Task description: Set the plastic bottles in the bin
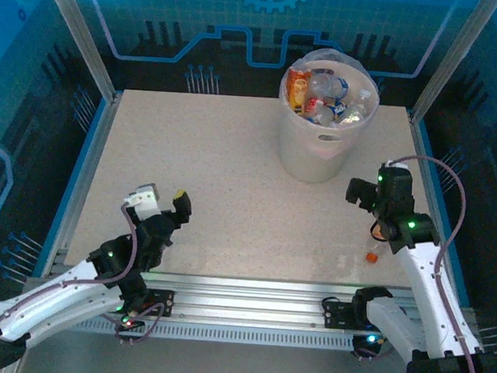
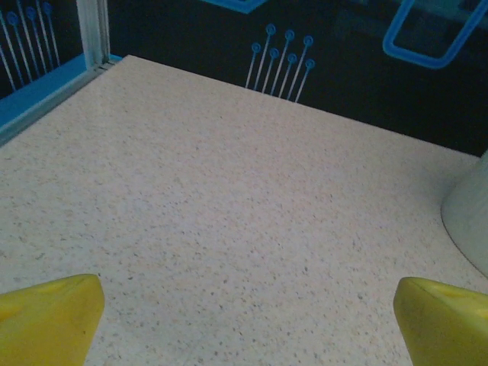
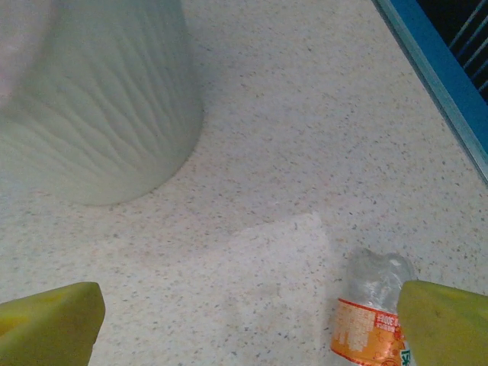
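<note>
The bin (image 1: 319,153), a tall off-white bucket with a clear liner, stands at the back right of the table and holds several plastic bottles (image 1: 327,94). One clear bottle with an orange label (image 3: 370,316) lies on the table beside my right gripper's right finger; its orange cap end (image 1: 371,256) pokes out from under the right arm. My right gripper (image 3: 248,335) (image 1: 363,194) is open and empty, just right of the bin (image 3: 99,114). My left gripper (image 2: 244,328) (image 1: 164,201) is open over bare table at the front left.
A speckled tabletop (image 1: 224,176) is framed by aluminium posts and blue rails (image 1: 83,166). The bin's wall (image 2: 469,217) shows at the right edge of the left wrist view. A blue rail (image 3: 438,84) runs close by on the right side.
</note>
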`<move>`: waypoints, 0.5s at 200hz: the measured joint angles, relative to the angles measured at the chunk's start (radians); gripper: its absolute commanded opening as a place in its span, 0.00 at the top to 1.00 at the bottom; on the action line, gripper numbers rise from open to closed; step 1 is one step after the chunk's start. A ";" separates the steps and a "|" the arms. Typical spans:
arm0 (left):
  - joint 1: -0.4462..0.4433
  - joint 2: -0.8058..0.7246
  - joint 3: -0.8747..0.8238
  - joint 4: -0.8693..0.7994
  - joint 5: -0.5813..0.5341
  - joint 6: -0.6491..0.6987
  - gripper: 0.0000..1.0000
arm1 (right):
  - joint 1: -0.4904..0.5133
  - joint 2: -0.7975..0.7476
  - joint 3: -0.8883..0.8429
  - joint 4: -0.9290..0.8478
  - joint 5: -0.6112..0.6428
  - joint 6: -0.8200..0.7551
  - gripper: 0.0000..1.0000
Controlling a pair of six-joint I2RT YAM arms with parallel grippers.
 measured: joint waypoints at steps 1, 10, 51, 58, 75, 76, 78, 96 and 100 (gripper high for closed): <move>0.001 -0.002 0.000 0.000 -0.002 0.002 0.01 | -0.002 -0.002 -0.008 0.006 0.002 0.000 0.00; 0.008 -0.019 -0.005 0.000 -0.014 0.019 0.01 | -0.008 -0.014 -0.050 0.038 0.010 -0.002 0.00; 0.094 -0.045 -0.053 0.054 -0.043 0.129 0.01 | -0.021 -0.051 -0.223 0.205 0.029 -0.057 0.00; 0.116 -0.045 -0.066 0.079 -0.043 0.156 0.01 | -0.023 -0.055 -0.251 0.245 0.032 -0.071 0.00; 0.174 -0.044 -0.100 0.152 -0.039 0.227 0.01 | -0.025 -0.063 -0.316 0.334 0.037 -0.101 0.00; 0.180 -0.043 -0.104 0.161 -0.039 0.235 0.01 | -0.025 -0.064 -0.322 0.343 0.037 -0.103 0.00; 0.188 -0.043 -0.109 0.172 -0.035 0.245 0.01 | -0.025 -0.064 -0.328 0.352 0.037 -0.105 0.00; 0.278 -0.030 -0.147 0.254 0.009 0.309 0.01 | -0.025 -0.068 -0.389 0.443 0.037 -0.130 0.00; 0.298 -0.026 -0.154 0.267 0.025 0.320 0.01 | -0.025 -0.068 -0.401 0.465 0.037 -0.135 0.00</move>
